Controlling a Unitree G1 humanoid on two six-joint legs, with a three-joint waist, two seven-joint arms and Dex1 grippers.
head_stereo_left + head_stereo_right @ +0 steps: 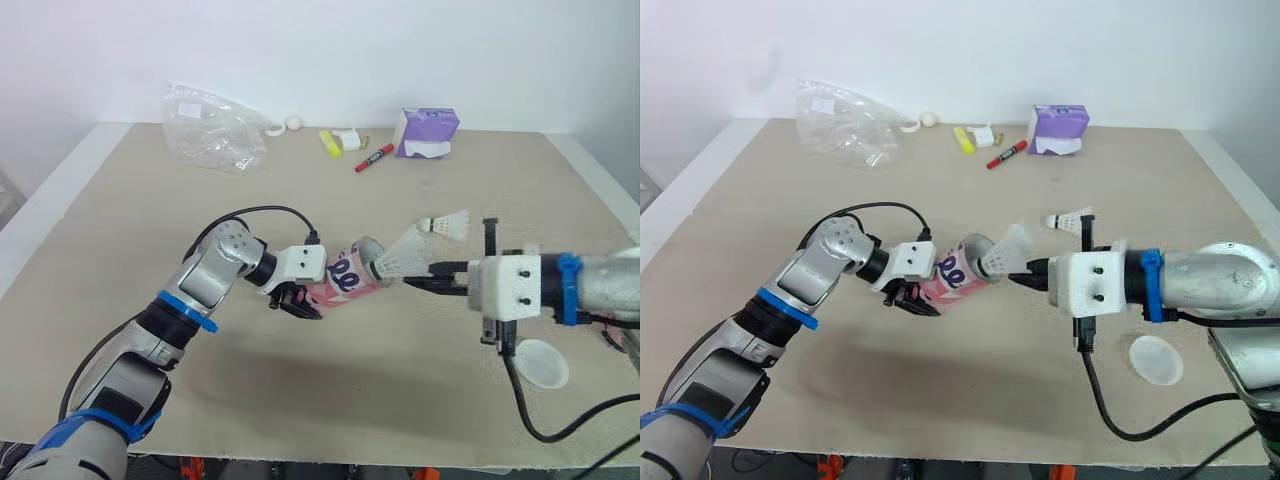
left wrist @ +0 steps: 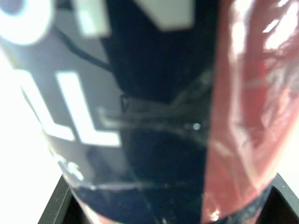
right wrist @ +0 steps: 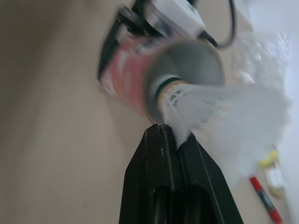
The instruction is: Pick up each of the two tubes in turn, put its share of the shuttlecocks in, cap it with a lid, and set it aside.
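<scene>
I seem to be in a lab or test room: a bare beige worktop (image 1: pixel 120 220) against a plain white wall (image 1: pixel 400 50), a loose black cable (image 1: pixel 528 418) trailing from behind my right end effector (image 1: pixel 408 283), and stray items at the far edge: plastic bag (image 1: pixel 212 128), tissue box (image 1: pixel 428 131), red marker (image 1: pixel 374 158).

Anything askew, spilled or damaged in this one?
Nothing stands out. The tube is held tilted, with the shuttlecock meeting its mouth cork first. A spare shuttlecock lies on its side and a lid lies flat nearby.
</scene>
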